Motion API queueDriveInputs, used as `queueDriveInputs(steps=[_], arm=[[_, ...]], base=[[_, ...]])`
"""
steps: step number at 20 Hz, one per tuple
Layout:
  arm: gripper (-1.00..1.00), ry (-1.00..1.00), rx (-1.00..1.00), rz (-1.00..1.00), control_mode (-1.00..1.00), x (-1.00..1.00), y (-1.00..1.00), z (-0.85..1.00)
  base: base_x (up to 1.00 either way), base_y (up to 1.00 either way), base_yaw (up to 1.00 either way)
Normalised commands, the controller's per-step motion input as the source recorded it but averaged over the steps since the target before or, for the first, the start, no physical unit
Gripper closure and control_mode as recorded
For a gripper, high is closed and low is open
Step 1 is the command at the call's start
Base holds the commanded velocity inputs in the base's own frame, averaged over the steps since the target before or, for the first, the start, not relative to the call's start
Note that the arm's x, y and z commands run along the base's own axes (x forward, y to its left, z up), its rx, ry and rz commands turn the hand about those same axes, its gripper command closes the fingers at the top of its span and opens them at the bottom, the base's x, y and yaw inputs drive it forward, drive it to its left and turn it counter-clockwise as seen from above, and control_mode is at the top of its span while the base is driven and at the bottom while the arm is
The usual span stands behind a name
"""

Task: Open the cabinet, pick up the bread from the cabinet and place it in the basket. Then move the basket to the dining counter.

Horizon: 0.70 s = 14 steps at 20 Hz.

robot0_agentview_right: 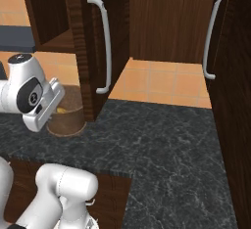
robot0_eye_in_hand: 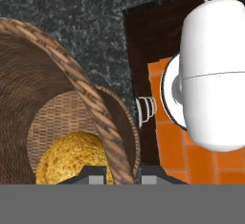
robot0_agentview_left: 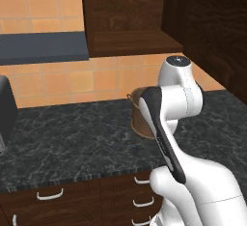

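The brown woven basket (robot0_eye_in_hand: 57,89) stands on the black marbled worktop (robot0_agentview_right: 162,140), below the cabinet (robot0_agentview_left: 130,12). A round golden bread (robot0_eye_in_hand: 72,161) lies on its bottom. The cabinet door (robot0_agentview_right: 81,37) stands open, and its silver bar handle (robot0_agentview_right: 104,47) faces me. My gripper (robot0_eye_in_hand: 122,173) points down over the basket's edge. Its two fingertips (robot0_eye_in_hand: 94,174) stand apart on both sides of the basket's rim. In the left base view my arm hides most of the basket (robot0_agentview_left: 138,116). In the right base view my hand covers the left side of the basket (robot0_agentview_right: 68,118).
A second dark cabinet with a silver handle (robot0_agentview_right: 211,37) stands at the right. Low drawers with curved white handles (robot0_agentview_left: 49,194) run under the worktop. A dark appliance (robot0_agentview_left: 6,109) sits at the far left under a grey hood (robot0_agentview_left: 43,46).
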Motion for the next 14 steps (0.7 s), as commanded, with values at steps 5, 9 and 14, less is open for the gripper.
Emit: queueDriveInputs(steps=[5,9,14], arm=[[1.00,0.01,0.00,0.05,-1.00,-0.03,0.00,0.00],[1.00,0.00,0.00,0.00,-1.00,0.00,0.00,0.00],[1.00,0.00,0.00,0.00,-1.00,-0.03,0.04,0.00]], base=[[0.00,0.00,0.00],[0.00,0.00,0.00],[0.00,0.00,0.00]])
